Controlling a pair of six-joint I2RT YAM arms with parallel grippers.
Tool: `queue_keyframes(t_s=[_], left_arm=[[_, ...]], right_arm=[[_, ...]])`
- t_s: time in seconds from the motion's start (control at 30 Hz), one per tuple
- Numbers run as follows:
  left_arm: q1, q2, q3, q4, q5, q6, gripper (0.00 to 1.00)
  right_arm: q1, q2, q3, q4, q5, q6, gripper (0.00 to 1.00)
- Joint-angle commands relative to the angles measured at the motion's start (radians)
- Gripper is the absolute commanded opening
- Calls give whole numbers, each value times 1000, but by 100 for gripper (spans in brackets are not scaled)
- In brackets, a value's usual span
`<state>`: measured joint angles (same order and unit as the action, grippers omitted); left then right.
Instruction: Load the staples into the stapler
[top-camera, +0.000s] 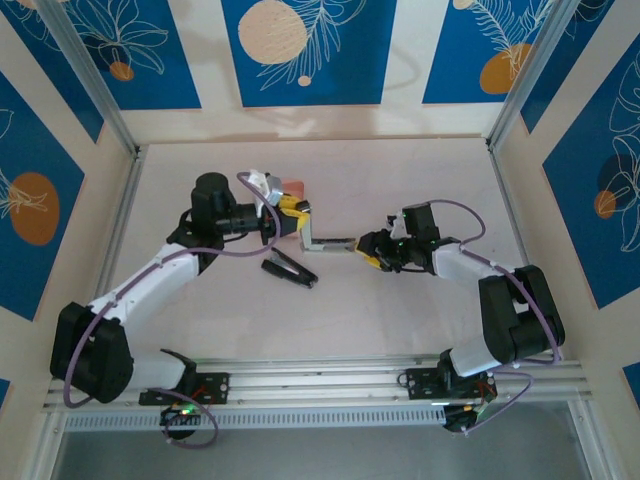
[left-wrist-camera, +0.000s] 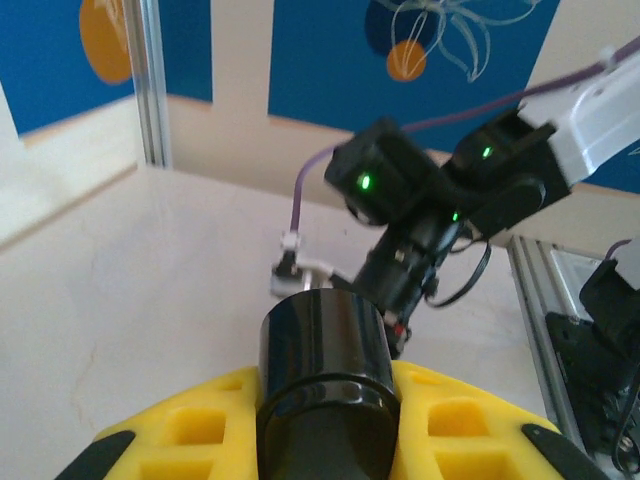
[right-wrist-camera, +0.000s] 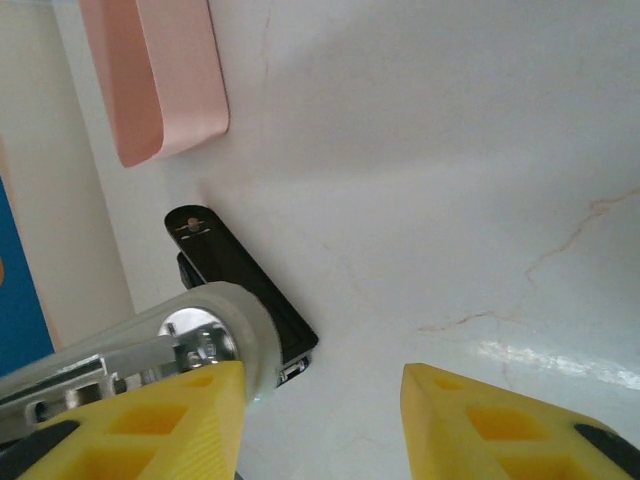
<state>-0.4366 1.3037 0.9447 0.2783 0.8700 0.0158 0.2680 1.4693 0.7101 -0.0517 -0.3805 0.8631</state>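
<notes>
- The table (top-camera: 330, 330) carried a pink tray (top-camera: 293, 187) on its far half, left of centre.
- The left gripper (top-camera: 288, 218) sat just in front of the pink tray. Its yellow fingers (left-wrist-camera: 190, 430) were pressed together on the glossy black end of the stapler (left-wrist-camera: 325, 350).
- The right gripper (top-camera: 368, 250) sat to the right of the tray and nearer the arm bases. Its fingers (right-wrist-camera: 480, 420) were spread, with bare table between them.
- The stapler hung opened in front of the tray, held up in the air by the left gripper.
- Its metal rail (top-camera: 330, 243) reached rightward from in front of the tray to the right gripper, ending just beside one spread finger.
</notes>
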Motion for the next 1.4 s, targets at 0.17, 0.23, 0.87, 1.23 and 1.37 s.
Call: queue_keyframes(t_s=[0.17, 0.23, 0.87, 1.23, 1.37], left_arm=[[-8, -28, 76, 94, 50, -8, 0], [-8, -24, 83, 83, 50, 4, 0], [-9, 28, 85, 278, 156, -63, 0], [-10, 38, 77, 339, 198, -93, 0], [-10, 39, 73, 351, 202, -100, 0]], right_arm=[[4, -156, 18, -28, 63, -236, 53], [3, -209, 31, -49, 86, -327, 55], [184, -120, 322, -173, -214, -1412, 64], [192, 12, 438, -217, -321, -1479, 61], [188, 32, 458, -226, -372, -1479, 55]])
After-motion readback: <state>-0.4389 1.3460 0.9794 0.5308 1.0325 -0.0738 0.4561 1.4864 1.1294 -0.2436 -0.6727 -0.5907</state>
